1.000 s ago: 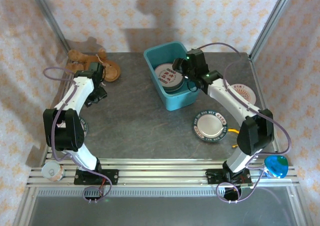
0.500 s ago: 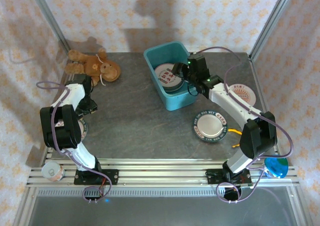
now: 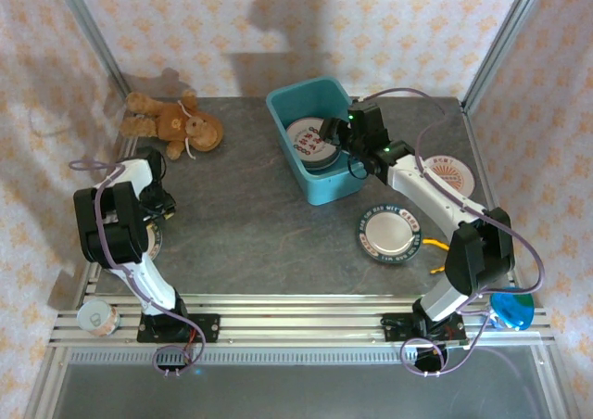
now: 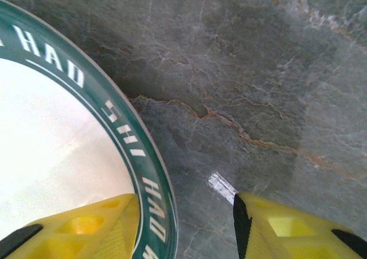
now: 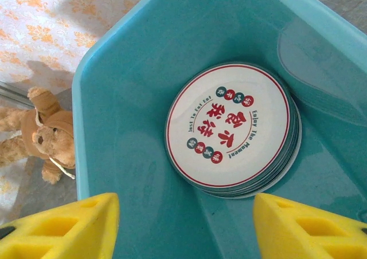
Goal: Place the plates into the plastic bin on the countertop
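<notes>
We see a stack of plates (image 5: 232, 132) lying in the bin (image 5: 132, 98), far centre on the tabletop (image 3: 250, 206). Our right claw (image 5: 184, 219) hangs over it, spread wide and empty. At the left edge, our left claw (image 4: 186, 224) straddles the rim of a green-rimmed plate (image 4: 57, 144), jaws apart, nothing gripped.

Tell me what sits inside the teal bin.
A stack of plates lies in the plastic bin, the top plate white with red characters. Those beneath show only edges; their prints are covered.
</notes>
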You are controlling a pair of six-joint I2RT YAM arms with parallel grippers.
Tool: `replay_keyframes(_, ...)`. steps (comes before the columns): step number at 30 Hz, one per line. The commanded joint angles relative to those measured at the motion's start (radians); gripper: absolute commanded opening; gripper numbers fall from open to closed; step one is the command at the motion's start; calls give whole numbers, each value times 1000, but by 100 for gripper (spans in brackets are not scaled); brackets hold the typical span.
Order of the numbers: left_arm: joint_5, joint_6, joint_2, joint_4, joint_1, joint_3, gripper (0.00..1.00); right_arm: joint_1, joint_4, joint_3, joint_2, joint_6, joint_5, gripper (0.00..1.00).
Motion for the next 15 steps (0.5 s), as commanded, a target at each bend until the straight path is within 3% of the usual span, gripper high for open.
replay_keyframes(1,6,30,6,27,27,-38,49,8,1,-15,-24,-9,7,62)
replay_keyframes(7,6,56,8,41,45,-71,48,11,9,-22,-16,4,8,62)
replay_keyframes(15,15,79,1,71,50,-98,36,17,7,-22,-9,9,29,62)
